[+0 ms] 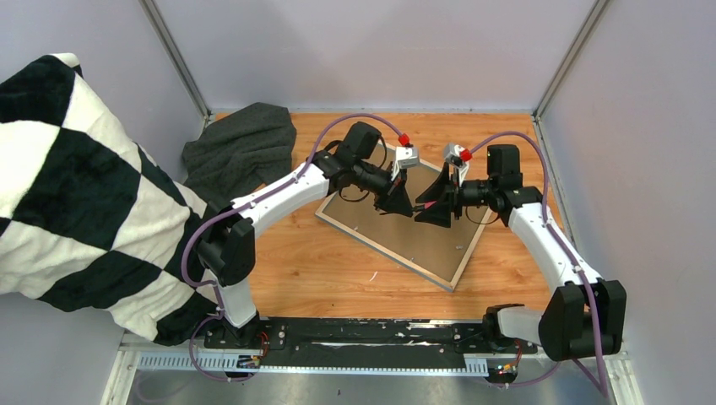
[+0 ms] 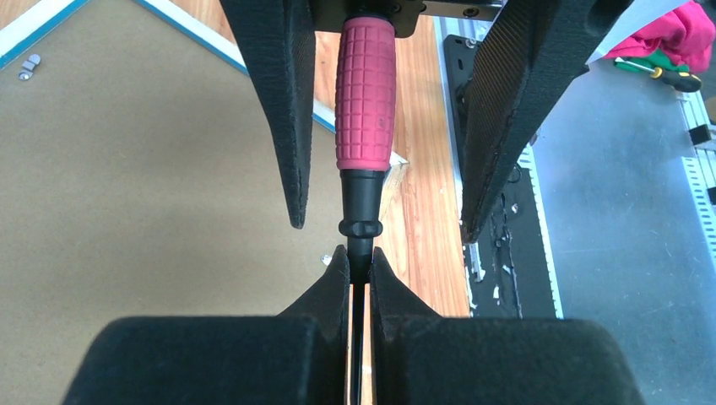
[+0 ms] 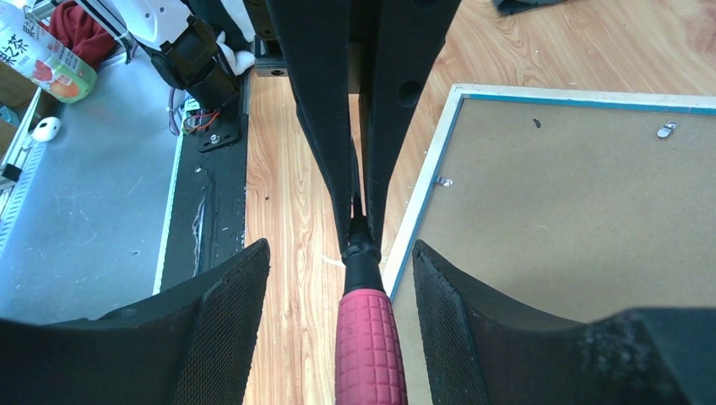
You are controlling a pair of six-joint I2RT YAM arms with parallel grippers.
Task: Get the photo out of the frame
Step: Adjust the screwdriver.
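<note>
The frame (image 1: 387, 255) lies face down on the wooden table, its pale edge with a blue line showing in the left wrist view (image 2: 190, 29) and the right wrist view (image 3: 422, 198). The brown backing board (image 1: 422, 240) covers it, so the photo is hidden. A screwdriver with a dark red handle (image 2: 366, 93) and black shaft hangs between the grippers above the frame's middle. My left gripper (image 2: 360, 257) is shut on the shaft. My right gripper (image 3: 338, 246) is open, its fingers (image 3: 228, 304) either side of the handle (image 3: 370, 346) without touching it.
A grey cloth (image 1: 241, 148) lies at the back left of the table and a black-and-white checked blanket (image 1: 67, 186) hangs at the left wall. Small metal clips (image 3: 666, 129) sit on the backing board. The arms' black base rail (image 1: 363, 331) runs along the near edge.
</note>
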